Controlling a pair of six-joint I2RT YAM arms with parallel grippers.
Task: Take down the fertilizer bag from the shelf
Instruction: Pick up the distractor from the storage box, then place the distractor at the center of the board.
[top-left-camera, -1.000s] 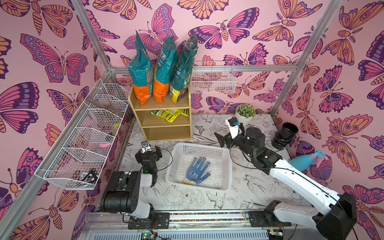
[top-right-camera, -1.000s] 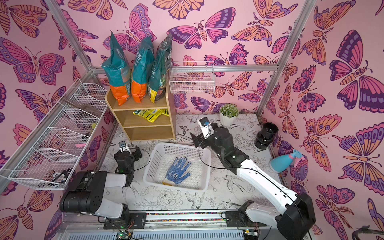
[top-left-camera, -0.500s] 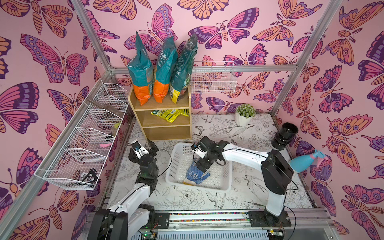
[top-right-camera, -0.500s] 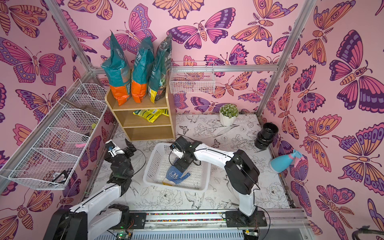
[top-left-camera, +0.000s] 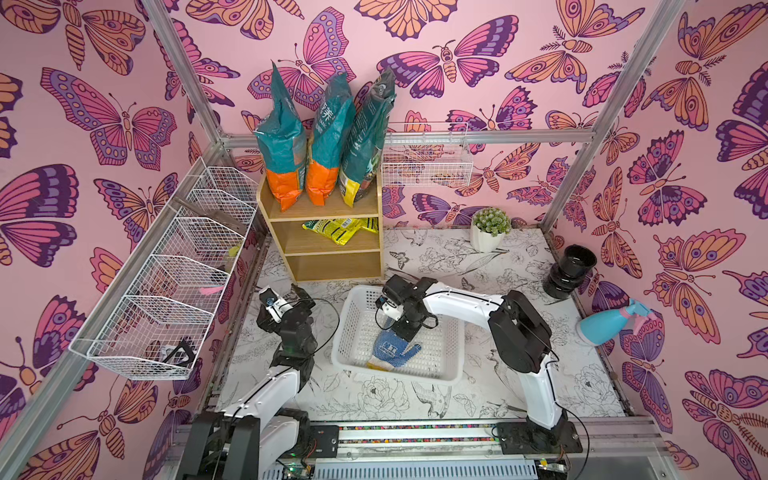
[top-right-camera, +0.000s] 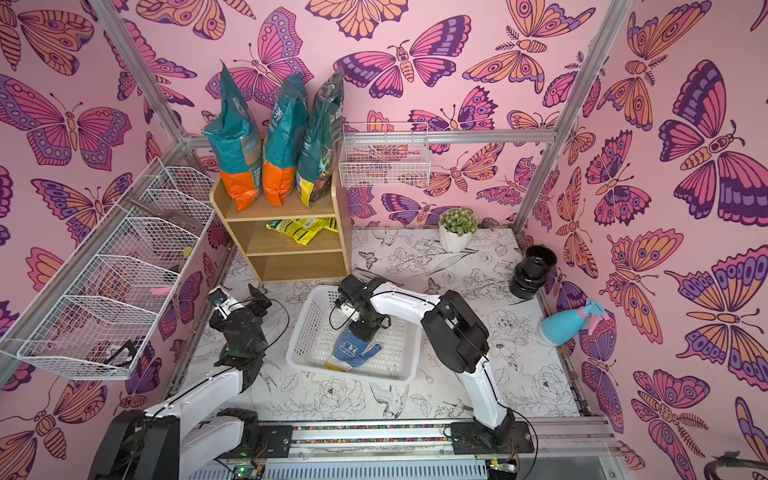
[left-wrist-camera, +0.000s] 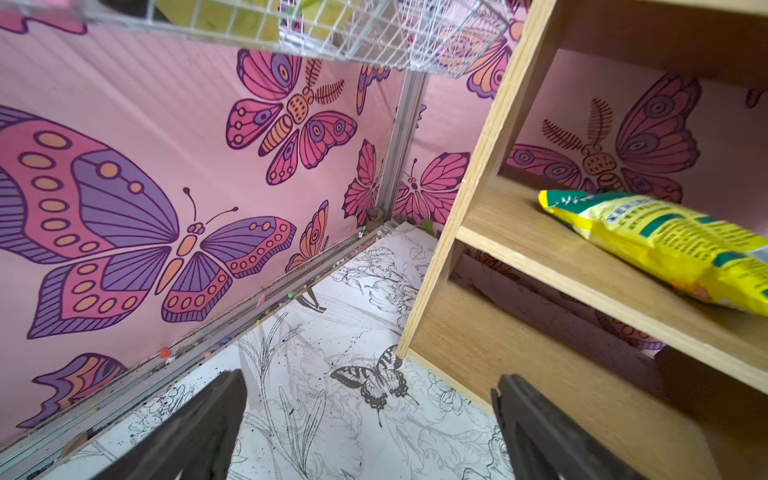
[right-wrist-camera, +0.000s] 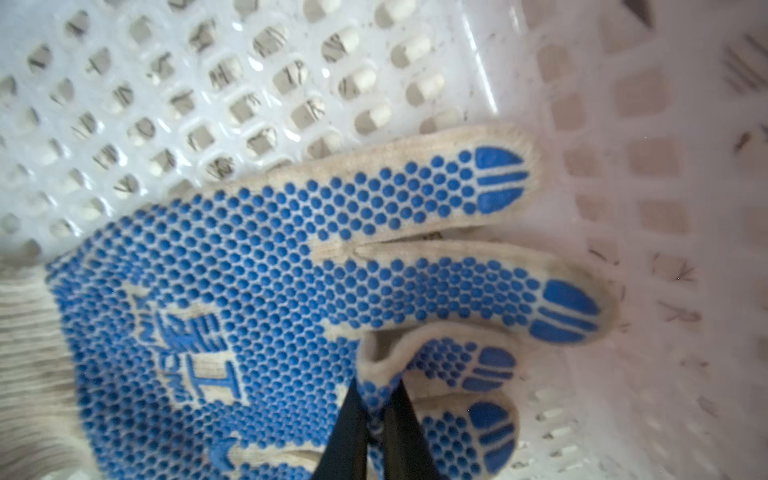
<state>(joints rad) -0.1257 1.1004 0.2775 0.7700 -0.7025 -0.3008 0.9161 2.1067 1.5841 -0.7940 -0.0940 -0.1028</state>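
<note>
A second ago the right arm was raised, well away from the shelf (top-left-camera: 332, 250), beside the potted plant (top-left-camera: 490, 230). Now it reaches down into the white basket (top-left-camera: 352, 332) on the table in front of the shelf. The right gripper (right-wrist-camera: 376, 409), wide then, is now pinched nearly together on a fold of one finger of the blue-dotted glove (top-left-camera: 392, 351). The glove lay flat with its fingers spread, and now it looks bunched under the gripper. The left arm was folded low, and now it stretches toward the shelf's lower left corner. The left gripper (left-wrist-camera: 370, 419) is spread wide and holds nothing, with its fingers (left-wrist-camera: 199, 428) hanging over the table just in front of the shelf's bottom tier.

The bags have not moved. Three tall teal bags (top-left-camera: 328, 137) stand upright side by side on the shelf's top tier. Two have orange bottoms and one a yellow bottom. A yellow bag (top-left-camera: 340, 228) lies flat on the middle tier.

The white basket holds only the glove. A row of wire wall baskets (top-left-camera: 174, 286) runs left of the shelf. The one farthest from the shelf holds a dark object (top-left-camera: 179, 352), and the next holds something pink (top-left-camera: 209, 291). Another wire basket (top-left-camera: 426, 166) hangs on the back wall just right of the shelf's top tier. A black pot (top-left-camera: 569, 272) and a blue spray bottle (top-left-camera: 602, 326) stand well to the right of the shelf.
</note>
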